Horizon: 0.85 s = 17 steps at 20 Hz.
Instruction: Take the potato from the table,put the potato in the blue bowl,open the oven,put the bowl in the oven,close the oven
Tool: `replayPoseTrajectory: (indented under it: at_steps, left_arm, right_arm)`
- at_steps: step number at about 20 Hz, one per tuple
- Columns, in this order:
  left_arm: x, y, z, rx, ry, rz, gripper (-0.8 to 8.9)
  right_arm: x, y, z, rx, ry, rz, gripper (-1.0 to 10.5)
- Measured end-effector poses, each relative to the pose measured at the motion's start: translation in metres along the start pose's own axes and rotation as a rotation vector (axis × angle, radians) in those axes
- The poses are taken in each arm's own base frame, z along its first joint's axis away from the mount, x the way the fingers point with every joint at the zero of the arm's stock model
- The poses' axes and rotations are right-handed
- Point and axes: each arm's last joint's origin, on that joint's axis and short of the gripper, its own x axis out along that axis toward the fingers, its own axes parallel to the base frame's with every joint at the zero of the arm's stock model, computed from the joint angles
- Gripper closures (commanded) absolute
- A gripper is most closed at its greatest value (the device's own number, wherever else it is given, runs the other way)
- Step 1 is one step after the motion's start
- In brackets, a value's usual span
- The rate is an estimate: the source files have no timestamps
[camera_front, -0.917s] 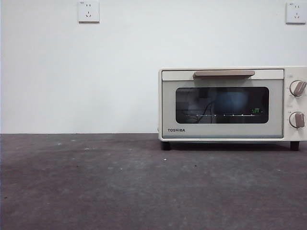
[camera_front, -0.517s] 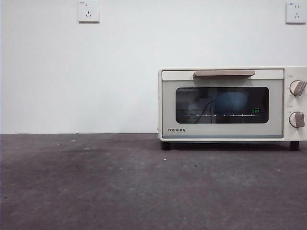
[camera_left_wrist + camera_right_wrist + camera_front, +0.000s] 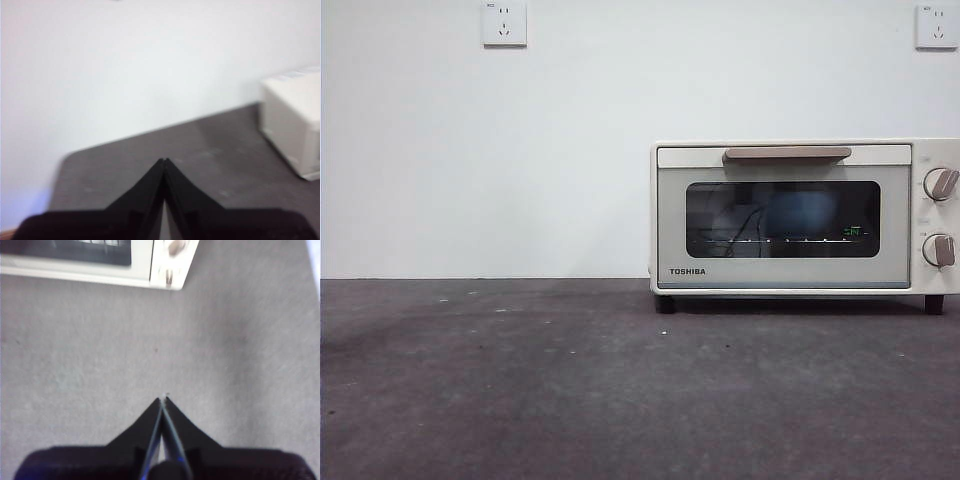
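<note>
**Oven shut, both arms clear**

Nothing has changed since a second ago: the cream-white toaster oven (image 3: 805, 217) sits closed on the dark grey table (image 3: 520, 390), something blue dimly visible behind its glass. Left gripper (image 3: 164, 161) and right gripper (image 3: 163, 400) hover with jaws pressed together, empty.

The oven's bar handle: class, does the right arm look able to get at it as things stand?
Probably yes. The right gripper hangs shut above bare table, with nothing between it and the oven. The door is closed and its handle is unobstructed.

Your front cam sits low, facing the oven (image 3: 800, 215); the right wrist cam looks down, the left one out across the table, both catching it too.
</note>
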Motion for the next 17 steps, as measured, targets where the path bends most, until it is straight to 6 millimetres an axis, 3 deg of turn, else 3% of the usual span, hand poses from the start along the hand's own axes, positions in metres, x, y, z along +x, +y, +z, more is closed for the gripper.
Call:
replayPoseTrajectory:
  at_steps: [3,10,13,17]
  left_arm:
    - [0.007,-0.001,-0.034,0.004,-0.074,0.025,8.18]
    - [0.037,-0.025,-0.157,0.037,-0.159,-0.025,8.18]
    - [0.044,-0.032,-0.194,0.036,-0.148,-0.022,8.18]
    - [0.057,-0.041,-0.235,0.007,-0.133,-0.031,8.18]
  right_arm:
    - [0.032,0.004,0.021,-0.009,0.057,0.003,9.5]
    - [0.099,0.012,0.069,0.003,-0.019,-0.001,9.5]
    - [0.117,0.014,0.087,0.020,-0.129,-0.007,9.5]
    - [0.124,0.014,0.105,0.044,-0.278,-0.014,9.5]
